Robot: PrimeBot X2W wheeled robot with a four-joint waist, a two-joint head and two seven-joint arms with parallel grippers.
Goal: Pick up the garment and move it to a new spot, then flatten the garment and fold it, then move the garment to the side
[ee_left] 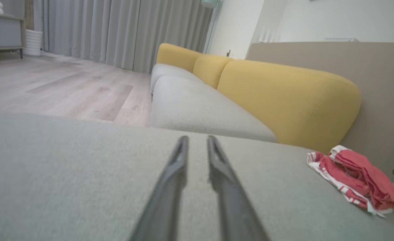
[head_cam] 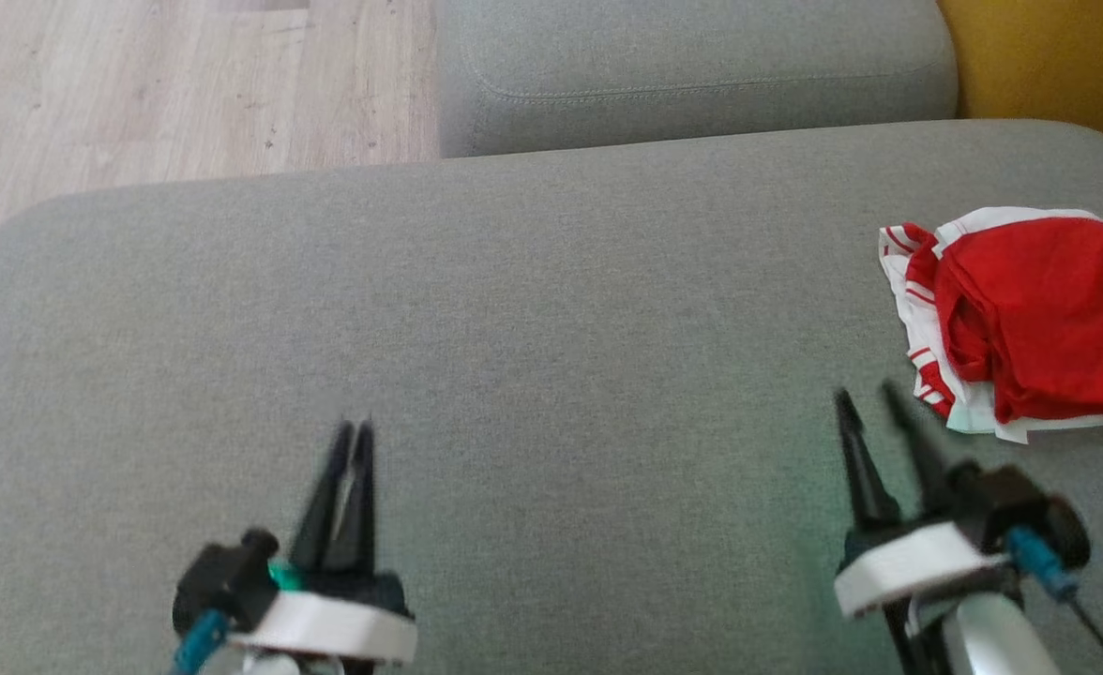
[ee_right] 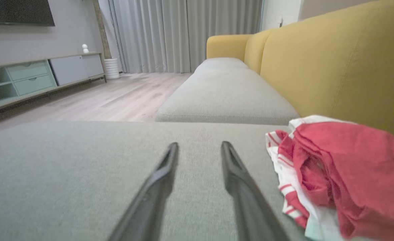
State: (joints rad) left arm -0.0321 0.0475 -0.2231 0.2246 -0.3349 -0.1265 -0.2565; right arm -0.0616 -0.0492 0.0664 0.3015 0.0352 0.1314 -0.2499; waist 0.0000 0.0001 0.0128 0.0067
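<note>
Garment [head_cam: 1030, 319] folded just right of right end effector [head_cam: 865, 392], apart.

Home living room: sofa [ee_right: 334, 67], curtains [ee_right: 183, 33], media cabinet [ee_right: 33, 80], wood floor [ee_right: 123, 100].

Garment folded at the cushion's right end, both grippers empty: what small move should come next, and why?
Probably draw both grippers back and close them, leaving the folded garment where it lies. The red and white bundle lies just beyond the right gripper's fingertips, untouched, and its fingers stand apart, holding nothing. The left gripper is far off across the cushion.
</note>
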